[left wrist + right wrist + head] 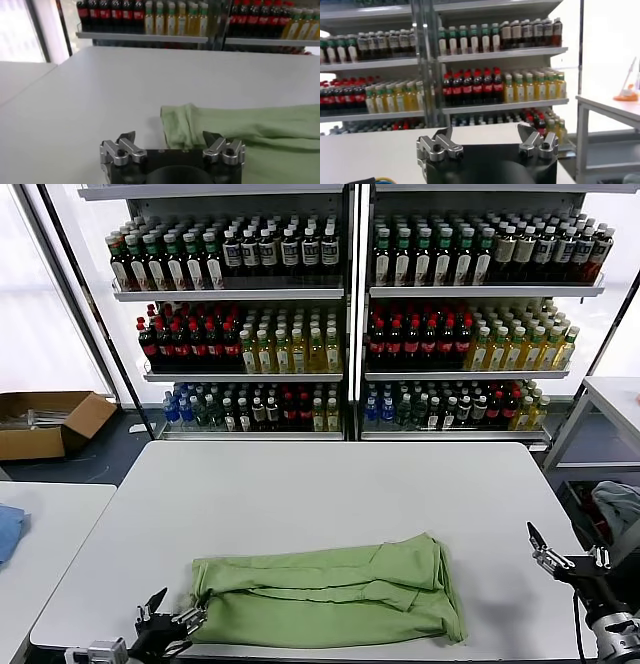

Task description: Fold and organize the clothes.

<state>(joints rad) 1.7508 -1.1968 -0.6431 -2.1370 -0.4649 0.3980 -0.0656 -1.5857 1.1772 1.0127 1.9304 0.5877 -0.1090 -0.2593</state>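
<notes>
The left gripper (168, 614) moves in at the table's near edge, just beside the shirt's (330, 592) left end — fingers spread, nothing between them. In its wrist view the shirt's folded end (190, 125) lies just ahead of the open fingers, apart from them. The right gripper (563, 552) hangs off the table's right side, well apart from the shirt, fingers likewise spread and empty; its wrist view looks out at the shelves (485, 52), not at the cloth.

The shirt lies on the white table (330, 484) near its front edge as a long green band, sides apparently folded in, running left to right. By my reading a fold has been set down and both grippers are free — the left one is already moving in to take the shirt's left end.

Next likely calls for halving the band: grasping one short end and carrying it over the other, the left gripper taking the left end while the right stays off to the right.

Beyond stand the bottle shelves.
</notes>
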